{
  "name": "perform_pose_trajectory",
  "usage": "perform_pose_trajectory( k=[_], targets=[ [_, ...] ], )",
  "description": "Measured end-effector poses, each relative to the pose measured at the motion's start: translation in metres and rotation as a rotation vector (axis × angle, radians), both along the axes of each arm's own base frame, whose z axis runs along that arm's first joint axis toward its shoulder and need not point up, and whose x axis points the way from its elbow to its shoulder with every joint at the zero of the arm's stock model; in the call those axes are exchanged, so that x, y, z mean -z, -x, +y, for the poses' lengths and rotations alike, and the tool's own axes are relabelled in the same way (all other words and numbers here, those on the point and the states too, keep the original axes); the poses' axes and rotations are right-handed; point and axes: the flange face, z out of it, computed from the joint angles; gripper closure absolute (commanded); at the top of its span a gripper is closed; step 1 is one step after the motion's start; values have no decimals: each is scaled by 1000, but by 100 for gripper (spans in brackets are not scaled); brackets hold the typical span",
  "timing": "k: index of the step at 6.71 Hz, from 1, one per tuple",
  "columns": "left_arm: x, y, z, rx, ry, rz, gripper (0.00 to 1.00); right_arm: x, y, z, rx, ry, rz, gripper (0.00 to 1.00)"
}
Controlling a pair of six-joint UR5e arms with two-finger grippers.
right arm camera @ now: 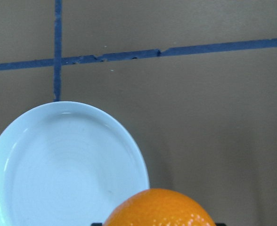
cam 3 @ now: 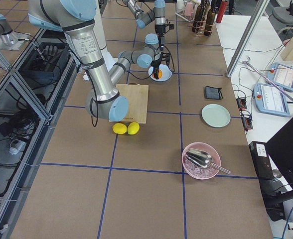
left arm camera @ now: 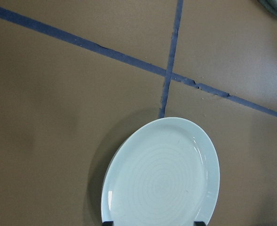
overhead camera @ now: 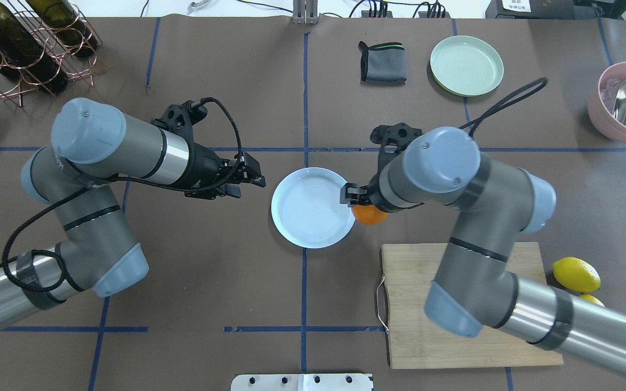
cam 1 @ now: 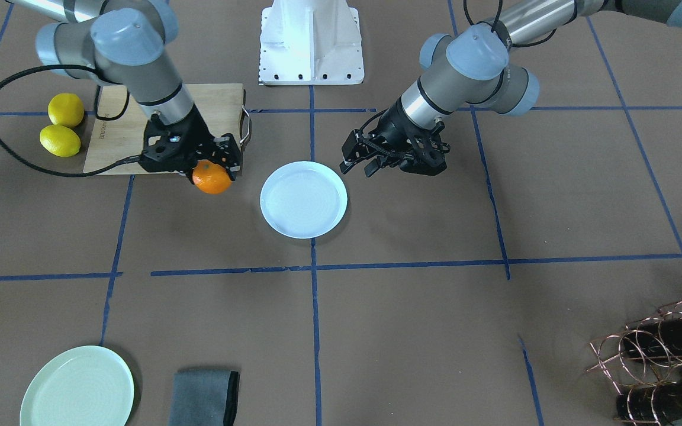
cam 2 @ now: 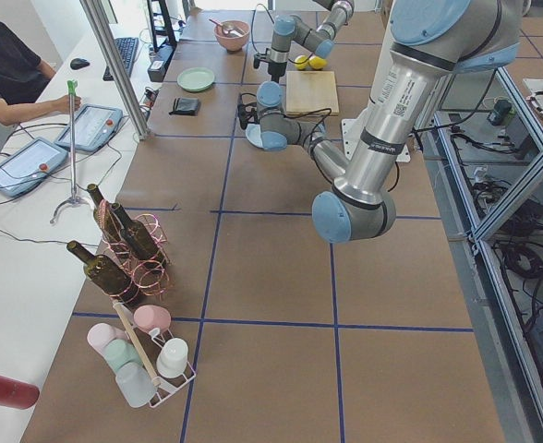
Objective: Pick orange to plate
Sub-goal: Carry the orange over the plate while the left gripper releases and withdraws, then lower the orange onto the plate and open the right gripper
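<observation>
The pick looks done; the drop is left. The right gripper (cam 1: pixel 211 171) is clamped on the orange (cam 1: pixel 213 180), which sits just beside the plate (cam 1: pixel 303 199), near its rim and not yet over its middle. The plate holds nothing. The left gripper (cam 1: pixel 357 170) hangs at the plate's other side, fingers apart and holding nothing. I judge the short way to the plate open. Around it are a cutting board (cam 1: pixel 134 127) behind the right gripper, a wine rack (cam 1: pixel 655 349), a green plate (cam 1: pixel 77 387), a grey cloth (cam 1: pixel 205 397) and two lemons (cam 1: pixel 66 110) beside the board, all well apart from that path.
</observation>
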Motion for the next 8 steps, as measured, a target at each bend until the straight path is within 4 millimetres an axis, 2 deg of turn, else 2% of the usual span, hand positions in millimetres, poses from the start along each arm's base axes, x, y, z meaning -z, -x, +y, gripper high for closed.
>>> perform_pose_trajectory(
  k=[1,2,3,4,6,7,8],
  targets=[
    [-11,26,0,3,8,-2,35,17,48,5,-66,41,19,100],
    [-19,44,-2,4,18,-4,35,29,82,6,-109,60,36,100],
    [-23,53,-4,6,24,-6,34,35,99,6,-124,67,47,100],
    [-25,56,-4,9,26,-7,34,36,104,3,-133,68,53,100],
    [-25,57,-4,10,27,-8,33,37,99,-10,-160,58,58,100],
    [-25,56,-4,10,27,-8,33,34,98,-13,-173,50,68,94],
    [-26,56,-4,11,27,-9,33,28,100,-14,-176,49,82,68]
  ],
)
